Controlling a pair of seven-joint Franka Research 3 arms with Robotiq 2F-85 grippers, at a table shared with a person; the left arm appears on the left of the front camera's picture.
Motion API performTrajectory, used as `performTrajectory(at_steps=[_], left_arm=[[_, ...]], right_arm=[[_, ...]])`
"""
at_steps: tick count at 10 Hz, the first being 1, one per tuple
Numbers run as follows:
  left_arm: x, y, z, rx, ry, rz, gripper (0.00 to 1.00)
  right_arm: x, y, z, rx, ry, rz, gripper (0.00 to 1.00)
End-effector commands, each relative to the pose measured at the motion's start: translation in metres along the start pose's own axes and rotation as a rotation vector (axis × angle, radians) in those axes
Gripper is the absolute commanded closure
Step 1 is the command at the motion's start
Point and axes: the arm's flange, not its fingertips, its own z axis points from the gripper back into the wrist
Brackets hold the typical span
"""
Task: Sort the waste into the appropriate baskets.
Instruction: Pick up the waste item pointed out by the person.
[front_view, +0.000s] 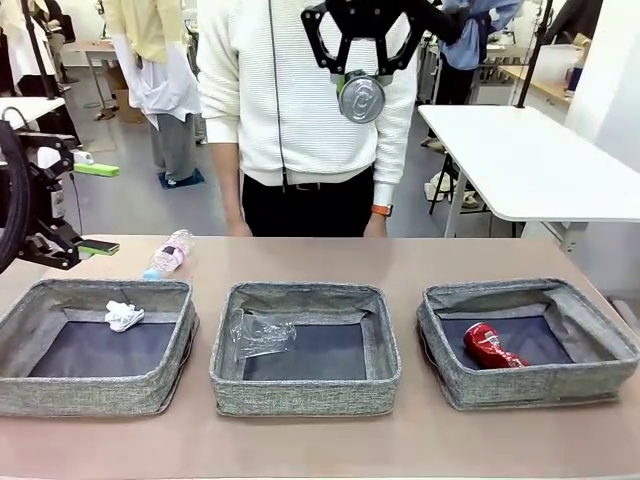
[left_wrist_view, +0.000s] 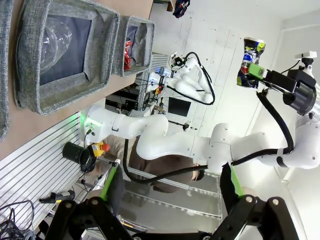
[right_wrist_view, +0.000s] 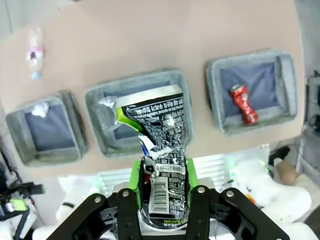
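Observation:
High above the table, my right gripper (front_view: 361, 80) (right_wrist_view: 161, 177) is shut on a crushed dark can with green marks (front_view: 361, 98) (right_wrist_view: 159, 135) (left_wrist_view: 252, 55). Three grey baskets stand in a row. The left basket (front_view: 90, 395) (right_wrist_view: 70, 150) holds a white tissue wad (front_view: 123, 315) (right_wrist_view: 40, 109). In the middle basket (front_view: 300, 395) (right_wrist_view: 100, 135) lies a crumpled clear plastic cup. A red dented can (front_view: 490, 346) (right_wrist_view: 243, 103) lies in the right basket (front_view: 530, 385) (right_wrist_view: 250, 125). A clear bottle (front_view: 168, 254) (right_wrist_view: 35, 52) lies on the table behind the left basket. My left gripper (front_view: 97, 208) (left_wrist_view: 170, 185) stands open at the far left, holding nothing.
A person in a white sweater (front_view: 300, 90) stands at the far side of the table, behind the middle basket. A white table (front_view: 540, 160) stands at the back right. Bare tabletop (front_view: 320, 450) runs in front of the baskets.

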Motion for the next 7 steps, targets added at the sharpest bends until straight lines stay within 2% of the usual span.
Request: performTrajectory(at_steps=[1,3,4,7], left_arm=[[-0.002,-0.005,-0.002,-0.02,-0.004,0.012,0.0],[-0.002,-0.005,-0.002,-0.02,-0.004,0.012,0.0],[-0.002,-0.005,-0.002,-0.02,-0.004,0.012,0.0],[-0.002,-0.005,-0.002,-0.02,-0.004,0.012,0.0]], right_arm=[[0.009,0.009,0.021,0.0,-0.006,-0.04,0.61],[0.01,0.007,0.027,0.008,-0.006,-0.022,0.61],[0.005,-0.002,0.011,0.019,-0.006,-0.007,0.61],[0.005,-0.002,0.011,0.019,-0.006,-0.007,0.61]])
